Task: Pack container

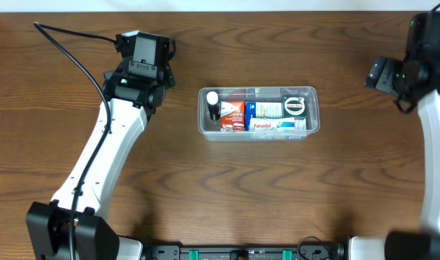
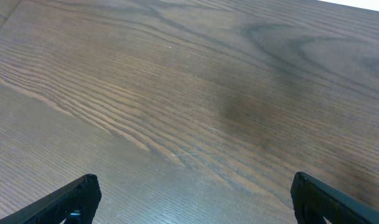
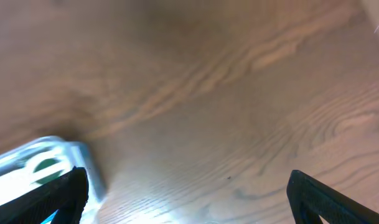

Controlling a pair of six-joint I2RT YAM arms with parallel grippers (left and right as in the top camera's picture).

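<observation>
The container (image 1: pixel 259 89) sits near the middle of the worktop, slightly toward the right edge, with its long side running parallel to the far edge. Its floor looks nearly covered. At the left end is a small bottle with a white cap (image 1: pixel 213 104). Beside that is a red box (image 1: pixel 233 115), then a blue box (image 1: pixel 262 125) with a white and green box (image 1: pixel 267 109) on its near side, and a round green-lidded tin (image 1: pixel 295 107) in the far right corner. I see nothing loose lying outside the tub and no lid anywhere. My judgement is that the packing is done or very close to it, with at most a closing or parking step left.

The left end effector (image 2: pixel 195 186) is released, its fingers spread wide over bare wood toward the far left corner, well apart from the container. The right end effector (image 3: pixel 186 183) is also released and holds nothing. It hangs by the right edge.

Only the overhead view shows the whole tub and what is inside it. The left wrist view shows just wood grain. The right wrist view is blurred but catches one rounded corner of the tub at its lower left, with a hint of the green lid. That tells me this arm points toward the tub's right end, which the overhead view only suggests.
</observation>
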